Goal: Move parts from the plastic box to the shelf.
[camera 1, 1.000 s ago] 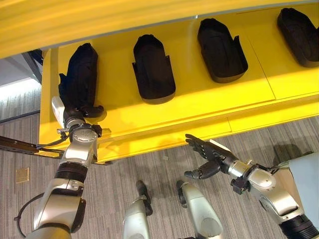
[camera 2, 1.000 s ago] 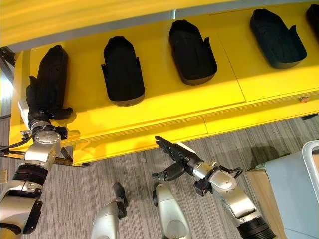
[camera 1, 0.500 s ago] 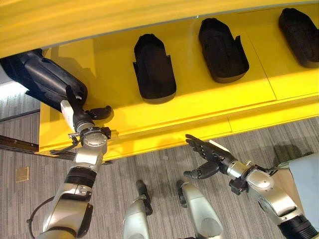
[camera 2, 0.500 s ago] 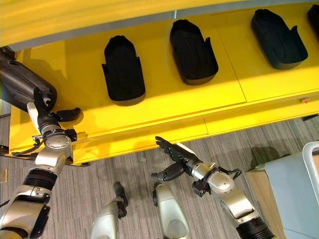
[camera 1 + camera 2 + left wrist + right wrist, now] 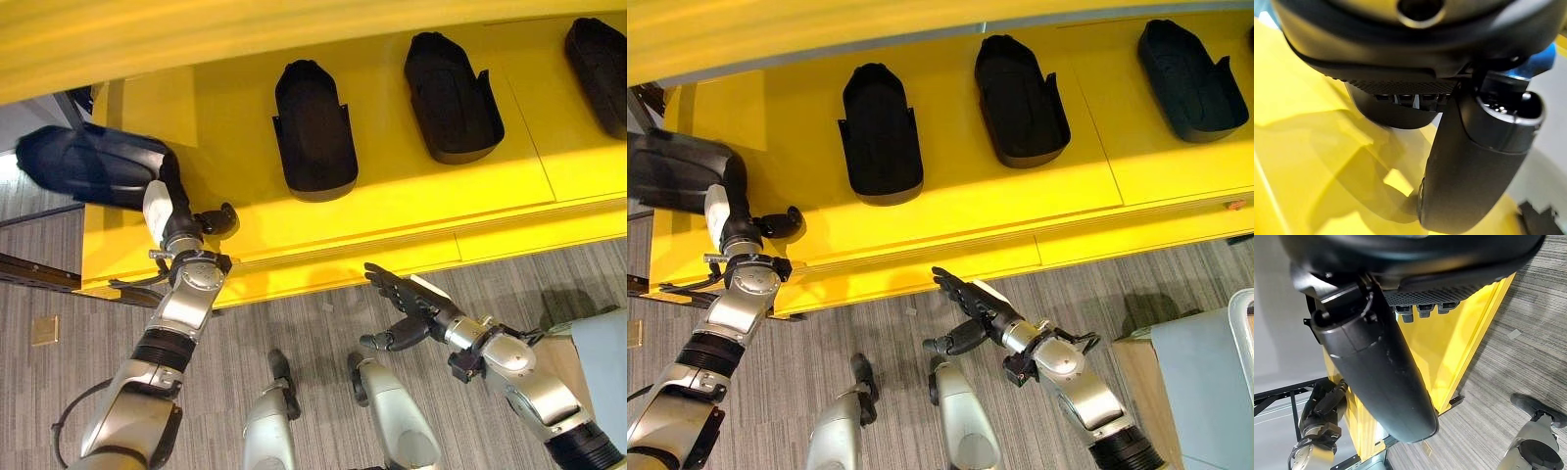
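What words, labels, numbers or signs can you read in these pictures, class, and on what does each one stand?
None can be read. The yellow shelf, the black parts lying on it and the part at the left robot hand bear no legible print. The right robot hand and the grey floor show no text either.

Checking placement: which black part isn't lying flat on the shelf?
The leftmost black part, beside the left hand, hangs past the shelf's left end; the other black parts lie flat on it.

Matt black plastic parts (image 5: 314, 130) lie on a glossy yellow shelf (image 5: 411, 211).
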{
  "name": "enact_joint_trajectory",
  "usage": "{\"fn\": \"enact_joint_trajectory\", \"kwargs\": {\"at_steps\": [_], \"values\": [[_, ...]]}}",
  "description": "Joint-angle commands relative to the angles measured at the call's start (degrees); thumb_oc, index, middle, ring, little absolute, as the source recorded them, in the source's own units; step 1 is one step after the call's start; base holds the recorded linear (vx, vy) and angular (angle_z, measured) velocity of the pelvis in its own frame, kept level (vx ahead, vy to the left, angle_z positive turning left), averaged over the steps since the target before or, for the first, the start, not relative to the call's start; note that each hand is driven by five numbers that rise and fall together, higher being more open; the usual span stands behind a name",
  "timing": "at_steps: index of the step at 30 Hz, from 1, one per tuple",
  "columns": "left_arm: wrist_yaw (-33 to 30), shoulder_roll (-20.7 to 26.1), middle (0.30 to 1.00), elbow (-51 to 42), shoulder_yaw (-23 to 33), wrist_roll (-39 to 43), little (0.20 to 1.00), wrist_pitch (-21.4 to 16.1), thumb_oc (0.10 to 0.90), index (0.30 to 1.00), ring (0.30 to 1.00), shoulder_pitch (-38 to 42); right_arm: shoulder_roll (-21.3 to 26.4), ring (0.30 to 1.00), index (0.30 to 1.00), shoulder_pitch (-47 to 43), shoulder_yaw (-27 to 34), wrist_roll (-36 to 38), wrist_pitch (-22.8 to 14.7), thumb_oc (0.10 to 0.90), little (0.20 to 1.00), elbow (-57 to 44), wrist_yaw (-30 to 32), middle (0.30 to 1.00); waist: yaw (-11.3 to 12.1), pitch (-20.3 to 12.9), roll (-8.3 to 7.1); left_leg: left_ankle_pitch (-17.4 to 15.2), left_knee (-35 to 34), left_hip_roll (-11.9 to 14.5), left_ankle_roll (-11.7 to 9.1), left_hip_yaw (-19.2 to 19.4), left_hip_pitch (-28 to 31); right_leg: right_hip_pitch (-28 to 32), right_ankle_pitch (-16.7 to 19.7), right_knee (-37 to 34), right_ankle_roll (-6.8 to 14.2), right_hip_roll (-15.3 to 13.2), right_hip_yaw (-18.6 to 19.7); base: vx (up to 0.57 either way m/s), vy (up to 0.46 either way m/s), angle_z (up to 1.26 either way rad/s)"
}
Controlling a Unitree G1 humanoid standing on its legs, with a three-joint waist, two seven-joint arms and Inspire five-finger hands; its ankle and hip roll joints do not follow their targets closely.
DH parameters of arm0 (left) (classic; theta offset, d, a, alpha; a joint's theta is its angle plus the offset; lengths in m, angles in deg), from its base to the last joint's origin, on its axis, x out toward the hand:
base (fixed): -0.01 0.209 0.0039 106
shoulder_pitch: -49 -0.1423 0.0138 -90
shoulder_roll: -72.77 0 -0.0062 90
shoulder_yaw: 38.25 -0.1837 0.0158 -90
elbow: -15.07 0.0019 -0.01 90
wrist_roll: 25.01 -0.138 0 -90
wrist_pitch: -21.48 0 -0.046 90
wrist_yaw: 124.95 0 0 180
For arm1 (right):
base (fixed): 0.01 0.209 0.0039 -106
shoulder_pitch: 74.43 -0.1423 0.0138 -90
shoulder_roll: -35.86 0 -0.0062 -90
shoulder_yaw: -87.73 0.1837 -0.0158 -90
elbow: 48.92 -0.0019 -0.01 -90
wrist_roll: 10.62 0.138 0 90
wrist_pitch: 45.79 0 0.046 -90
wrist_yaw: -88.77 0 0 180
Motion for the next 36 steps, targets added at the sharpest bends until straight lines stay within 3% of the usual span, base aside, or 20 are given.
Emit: {"fn": "enact_joint_trajectory", "kwargs": {"at_steps": [1, 10, 21, 26, 36], "values": [[7.17, -2.37, 1.0, 2.8, -3.67, -0.99, 1.0, 2.39, 0.9, 1.0, 1.0, -0.48, -0.38, 1.0, 1.0, -4.35, 1.79, 3.52, -5.9, 0.9, 1.0, -4.97, -1.26, 1.0, -2.52, -0.34, -1.45, -6.32, 4.3, 0.3, 2.66, -0.91, 1.35, 2.06, 0.41, -1.52, 1.12, -2.93, -4.53, 0.0, 0.0, 0.0], [9.41, -1.81, 1.0, 3.57, -4.39, -0.56, 1.0, 0.67, 0.9, 1.0, 1.0, 0.23, -0.35, 1.0, 1.0, -4.55, 1.98, 2.92, -5.43, 0.9, 1.0, -5.07, -1.91, 1.0, -2.97, -0.58, -1.08, -6.44, 4.1, 0.16, 2.63, -0.56, 1.63, 1.84, 0.14, -1.15, 1.28, -3.21, -4.32, 0.0, 0.013, 0.0], [13.9, -0.88, 1.0, 1.07, -6.0, -4.22, 1.0, 2.34, 0.9, 1.0, 1.0, -1.01, -0.25, 1.0, 1.0, -4.09, 2.56, 2.87, -5.26, 0.9, 1.0, -5.4, -2.0, 1.0, -3.04, -0.49, -0.74, -6.52, 4.03, 0.05, 2.58, -0.6, 1.92, 2.01, 0.24, -1.35, 1.35, -3.36, -4.22, 0.0, 0.0, 0.0], [20.54, 0.98, 1.0, -1.72, -9.41, -14.28, 1.0, 2.38, 0.9, 1.0, 1.0, -1.68, 0.19, 1.0, 1.0, -4.25, 2.83, 3.18, -5.69, 0.9, 1.0, -5.29, -1.78, 1.0, -2.98, -0.32, -0.4, -6.55, 3.58, -0.09, 2.58, -0.64, 2.21, 2.04, 0.29, -1.58, 1.47, -3.52, -4.24, 0.0, 0.0, 0.0], [35.27, 8.6, 1.0, -12.78, -16.25, -30.0, 1.0, -3.39, 0.9, 1.0, 1.0, -1.05, 3.52, 1.0, 1.0, -4.06, 4.03, 4.36, -7.31, 0.9, 1.0, -4.27, -2.76, 1.0, -3.38, -0.22, 1.48, -6.41, 2.5, -0.49, 2.41, -0.24, 3.2, 2.36, 0.24, -2.31, 1.69, -4.27, -4.05, -0.01, 0.043, -0.02]]}}
